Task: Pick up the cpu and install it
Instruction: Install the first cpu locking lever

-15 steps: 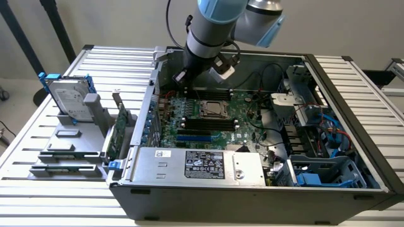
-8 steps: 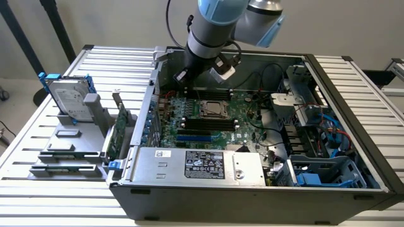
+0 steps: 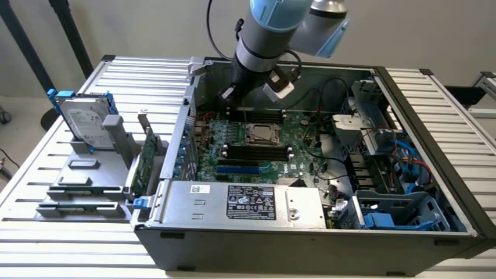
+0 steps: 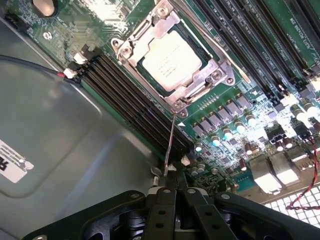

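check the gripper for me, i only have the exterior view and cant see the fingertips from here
Observer: In the wrist view the gripper is shut, and a thin metal lever ends right at its tips. I cannot tell if it is clamped.
Operator: where does that lever come from
Observer: It runs from a corner of the socket frame.
Operator: is the cpu in there
Observer: Yes, the cpu lies flat inside that frame, silver top up.
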Robot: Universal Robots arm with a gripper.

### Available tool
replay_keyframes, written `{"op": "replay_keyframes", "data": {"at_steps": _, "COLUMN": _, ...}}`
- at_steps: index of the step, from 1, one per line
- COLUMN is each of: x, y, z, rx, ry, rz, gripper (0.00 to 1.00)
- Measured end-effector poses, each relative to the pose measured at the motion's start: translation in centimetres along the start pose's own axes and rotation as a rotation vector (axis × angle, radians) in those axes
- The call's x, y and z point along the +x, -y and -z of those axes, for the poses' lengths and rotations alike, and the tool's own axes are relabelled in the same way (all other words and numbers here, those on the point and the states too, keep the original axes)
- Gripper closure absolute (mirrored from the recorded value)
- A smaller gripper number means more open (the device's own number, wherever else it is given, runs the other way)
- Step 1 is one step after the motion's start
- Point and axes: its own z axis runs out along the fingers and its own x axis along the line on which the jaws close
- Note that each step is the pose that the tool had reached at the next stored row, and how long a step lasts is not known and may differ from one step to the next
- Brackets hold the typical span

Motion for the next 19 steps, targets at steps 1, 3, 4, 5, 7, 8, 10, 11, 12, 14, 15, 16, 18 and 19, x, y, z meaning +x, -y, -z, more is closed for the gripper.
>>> {"op": "replay_keyframes", "data": {"at_steps": 1, "x": 0.1, "y": -0.13, "z": 0.03, "rx": -0.0002, "ry": -0.0003, "rz": -0.001, "gripper": 0.89}}
{"op": "replay_keyframes", "data": {"at_steps": 3, "x": 0.4, "y": -0.41, "z": 0.1, "rx": -0.0006, "ry": -0.001, "rz": -0.001, "gripper": 0.89}}
{"op": "replay_keyframes", "data": {"at_steps": 4, "x": 0.6, "y": -0.55, "z": 0.13, "rx": -0.0008, "ry": -0.0013, "rz": -0.001, "gripper": 0.89}}
{"op": "replay_keyframes", "data": {"at_steps": 5, "x": 0.7, "y": -0.7, "z": 0.17, "rx": -0.0011, "ry": -0.0016, "rz": -0.002, "gripper": 0.89}}
{"op": "replay_keyframes", "data": {"at_steps": 7, "x": 1.0, "y": -0.98, "z": 0.24, "rx": -0.0016, "ry": -0.0024, "rz": -0.002, "gripper": 0.89}}
{"op": "replay_keyframes", "data": {"at_steps": 8, "x": 1.2, "y": -1.11, "z": 0.27, "rx": -0.0019, "ry": -0.0027, "rz": -0.002, "gripper": 0.89}}
{"op": "replay_keyframes", "data": {"at_steps": 10, "x": 1.4, "y": -1.36, "z": 0.33, "rx": -0.0023, "ry": -0.0036, "rz": -0.003, "gripper": 0.89}}
{"op": "replay_keyframes", "data": {"at_steps": 11, "x": 1.5, "y": -1.45, "z": 0.35, "rx": -0.0027, "ry": -0.0041, "rz": -0.003, "gripper": 0.89}}
{"op": "replay_keyframes", "data": {"at_steps": 12, "x": 1.5, "y": -1.51, "z": 0.36, "rx": -0.0034, "ry": -0.0046, "rz": -0.003, "gripper": 0.89}}
{"op": "replay_keyframes", "data": {"at_steps": 14, "x": 1.5, "y": -1.62, "z": 0.28, "rx": -0.0067, "ry": -0.0077, "rz": -0.002, "gripper": 0.89}}
{"op": "replay_keyframes", "data": {"at_steps": 15, "x": 1.4, "y": -1.69, "z": 0.22, "rx": -0.0094, "ry": -0.01, "rz": -0.001, "gripper": 0.89}}
{"op": "replay_keyframes", "data": {"at_steps": 16, "x": 1.4, "y": -1.77, "z": 0.13, "rx": -0.0123, "ry": -0.0127, "rz": 0.001, "gripper": 0.89}}
{"op": "replay_keyframes", "data": {"at_steps": 18, "x": 1.3, "y": -1.92, "z": -0.03, "rx": -0.0176, "ry": -0.0175, "rz": 0.004, "gripper": 0.89}}
{"op": "replay_keyframes", "data": {"at_steps": 19, "x": 1.2, "y": -2.01, "z": -0.13, "rx": -0.0202, "ry": -0.02, "rz": 0.006, "gripper": 0.89}}
